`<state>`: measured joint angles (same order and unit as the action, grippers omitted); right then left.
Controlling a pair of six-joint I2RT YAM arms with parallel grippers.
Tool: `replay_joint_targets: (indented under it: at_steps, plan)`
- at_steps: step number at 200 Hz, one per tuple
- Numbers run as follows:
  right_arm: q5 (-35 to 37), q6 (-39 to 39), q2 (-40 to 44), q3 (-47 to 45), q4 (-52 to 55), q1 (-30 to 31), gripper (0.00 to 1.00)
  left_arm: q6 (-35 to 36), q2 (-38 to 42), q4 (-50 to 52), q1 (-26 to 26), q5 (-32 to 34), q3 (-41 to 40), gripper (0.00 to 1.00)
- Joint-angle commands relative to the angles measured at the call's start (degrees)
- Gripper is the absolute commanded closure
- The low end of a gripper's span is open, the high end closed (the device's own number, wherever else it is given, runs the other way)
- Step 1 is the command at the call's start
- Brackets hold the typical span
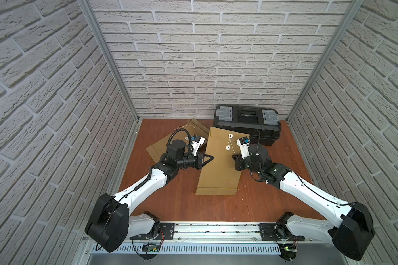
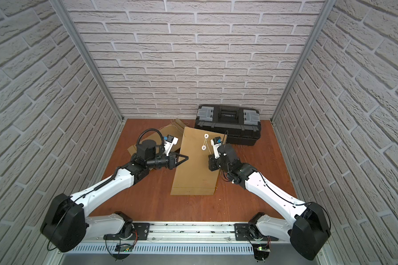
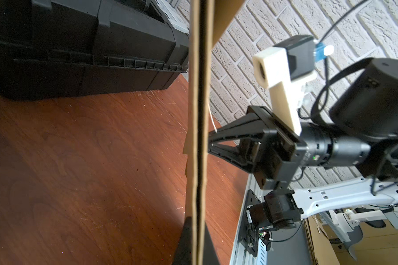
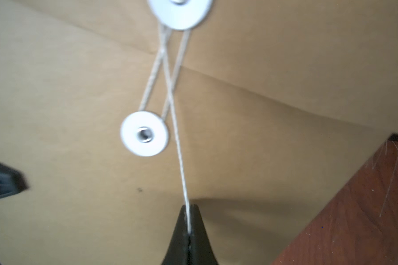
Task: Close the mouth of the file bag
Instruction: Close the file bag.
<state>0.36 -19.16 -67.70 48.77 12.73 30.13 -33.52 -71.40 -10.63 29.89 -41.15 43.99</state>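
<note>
**Both grippers clamped on the file bag mid-table**

The brown kraft-paper file bag [image 1: 218, 174] is being held up over the middle of the reddish-brown wooden tabletop [image 1: 182, 206], slightly slanted, with its disc end toward the back wall. The left gripper [image 1: 211, 157] is pinching the bag's left edge, jaws together on the paper. The left wrist view is showing that edge end-on between the black fingers [image 3: 185, 247]. The right gripper [image 4: 189, 226] is squeezing the thin white string [image 4: 176, 137], jaws together on it. The string is running taut up to the two white round discs [image 4: 133, 137] and looping between them.

The bag's far right corner is showing just beside the black plastic toolbox [image 1: 247, 124], which is standing against the back wall. A second brown paper bag [image 1: 159, 149] is lying to the left, partly under the left arm. Open tabletop is showing between the file bag's near edge and the aluminium rail [image 1: 216, 229] at the front. White brick-patterned walls [image 1: 216, 57] are closing in the table on three sides.
</note>
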Motion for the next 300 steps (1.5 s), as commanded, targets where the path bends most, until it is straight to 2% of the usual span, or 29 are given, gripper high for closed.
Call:
replay_joint_targets:
  at_steps: [1,50,84,137,215,269,300]
  plan:
    - [-5.29,-0.12,-1.12,-0.57,-0.60,-3.38,0.97,0.95,2.01,-2.22,-0.18,-0.24,1.87,1.00]
    - [-6.43,1.70,-2.66,3.39,2.56,-6.73,0.97,1.85,2.57,-0.75,-0.44,-0.16,1.63,1.00]
    - [-6.49,3.29,-1.83,9.82,11.58,-7.92,0.98,3.67,3.17,1.95,-1.28,-0.16,1.56,1.00]
    - [3.89,8.26,-5.67,22.32,27.20,-8.32,0.97,4.16,4.11,3.09,-1.65,-1.43,1.75,1.00]
    - [12.77,13.06,-17.04,36.69,31.96,-8.25,0.97,4.51,3.19,2.76,-0.35,-2.32,1.88,1.00]
    - [11.67,13.85,-22.22,44.55,33.51,-7.40,0.97,4.60,2.36,2.67,0.15,-2.11,1.74,1.00]
    - [11.81,14.96,-25.88,53.24,38.98,-4.57,0.97,5.01,1.20,2.80,0.17,-1.86,1.78,1.00]
